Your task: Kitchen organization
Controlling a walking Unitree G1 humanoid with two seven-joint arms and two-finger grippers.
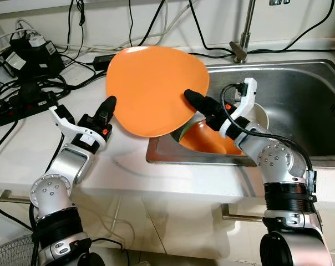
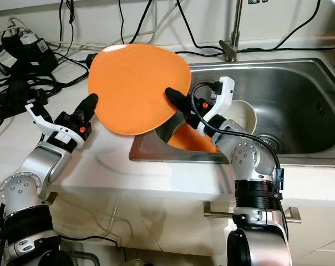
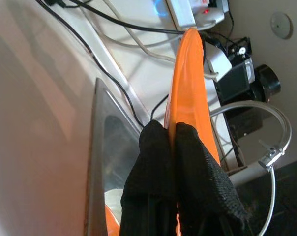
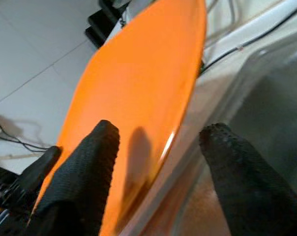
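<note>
A large orange plate (image 1: 153, 88) is held tilted on edge above the counter, at the sink's left rim. My left gripper (image 1: 109, 105) is shut on its left rim; in the left wrist view the two fingers (image 3: 156, 147) pinch the plate's edge (image 3: 188, 73). My right gripper (image 1: 196, 102) is at the plate's right rim and stands open. In the right wrist view one finger (image 4: 97, 147) lies over the plate's face (image 4: 138, 83), and the other sits apart on the far side of the rim.
Below the plate, a second orange dish (image 1: 209, 141) and a white bowl (image 1: 263, 113) lie in the steel sink (image 1: 306, 94). The faucet (image 1: 244, 39) stands behind it. Power strips and tangled cables (image 1: 23, 83) cover the counter's back left. White counter (image 1: 23, 149) stretches in front.
</note>
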